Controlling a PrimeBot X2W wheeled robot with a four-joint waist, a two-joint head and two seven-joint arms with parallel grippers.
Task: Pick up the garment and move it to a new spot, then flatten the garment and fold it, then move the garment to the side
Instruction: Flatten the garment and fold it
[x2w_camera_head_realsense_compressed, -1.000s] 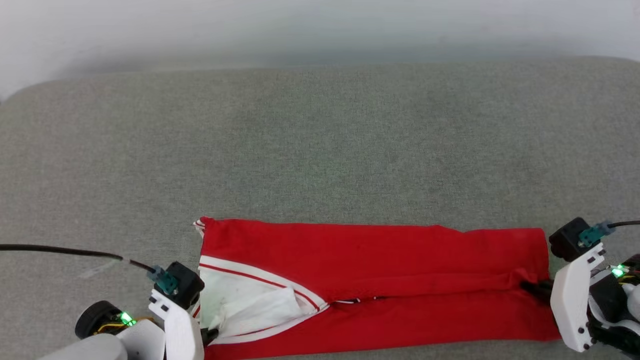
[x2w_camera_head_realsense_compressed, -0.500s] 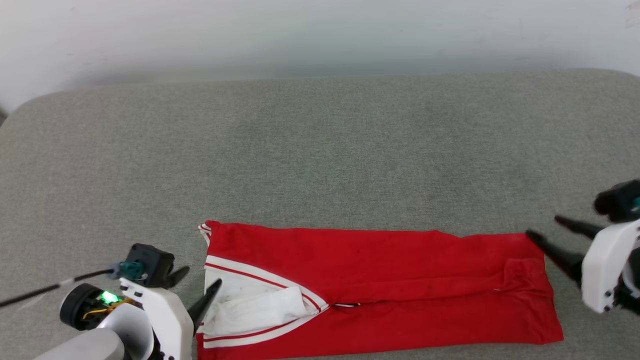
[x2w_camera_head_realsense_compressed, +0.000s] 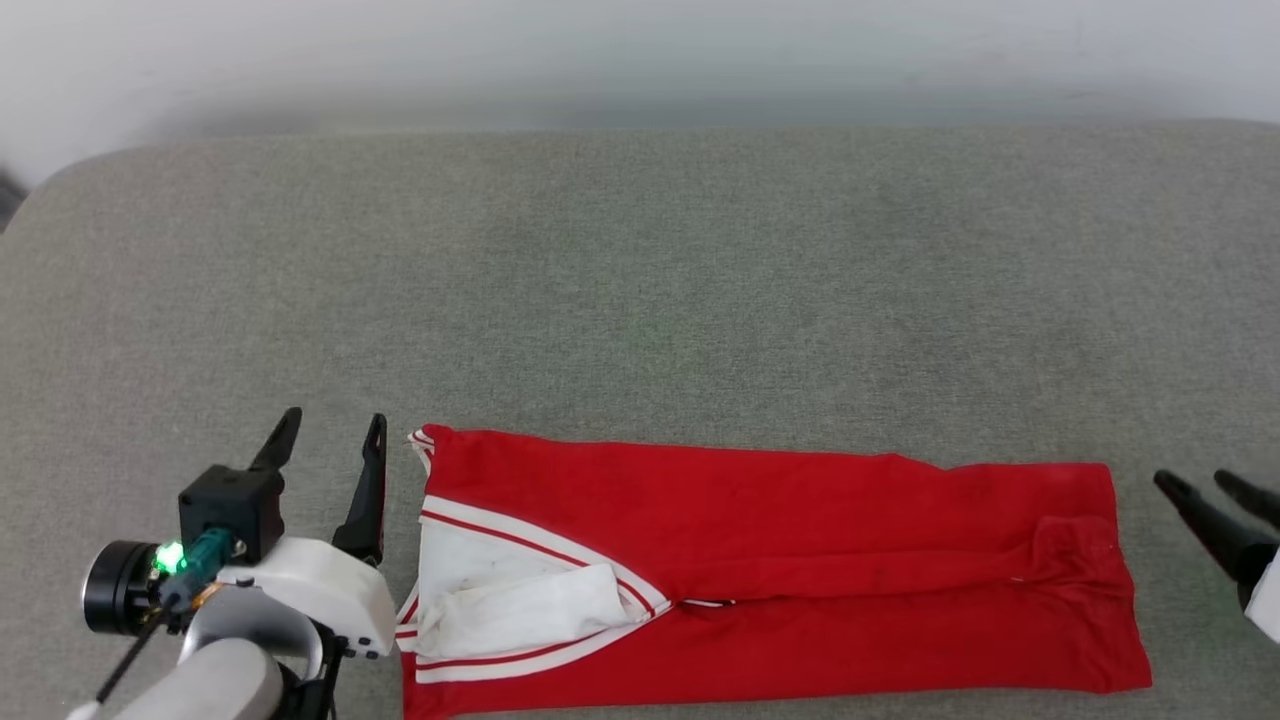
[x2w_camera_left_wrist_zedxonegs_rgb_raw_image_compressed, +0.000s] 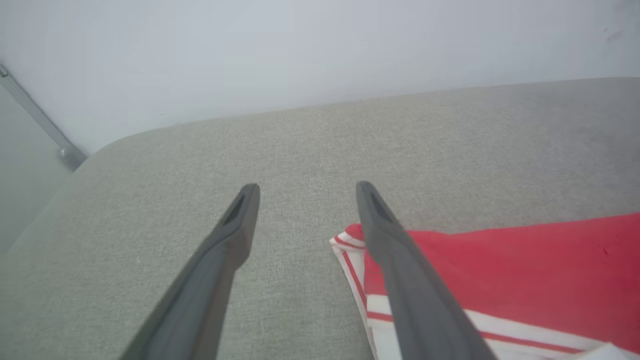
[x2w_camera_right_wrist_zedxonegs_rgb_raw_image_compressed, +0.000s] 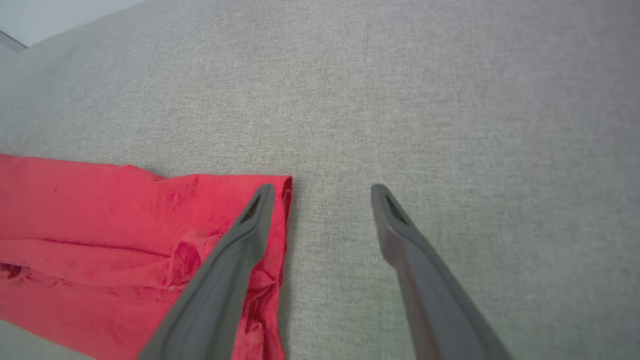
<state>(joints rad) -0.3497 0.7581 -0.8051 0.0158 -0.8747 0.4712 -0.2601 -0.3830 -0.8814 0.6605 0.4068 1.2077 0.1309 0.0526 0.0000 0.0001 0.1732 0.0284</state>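
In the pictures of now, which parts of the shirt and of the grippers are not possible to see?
- Head view: the inside of the garment is covered by its own folded red layers.
- Head view: the garment's near left corner is cut off by the bottom edge.
- Head view: the body of the right gripper is cut off by the right edge.

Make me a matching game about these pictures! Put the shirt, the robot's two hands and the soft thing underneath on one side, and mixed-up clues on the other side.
Things:
1. shirt
2. left hand
3. right hand
4. fabric surface

Clues:
A. open, just off the end with the white sleeve and stripes
B. grey, lying under everything
C. red, folded into a long flat strip
D. open, just off the plain red end

Right pairs: 1-C, 2-A, 3-D, 4-B.
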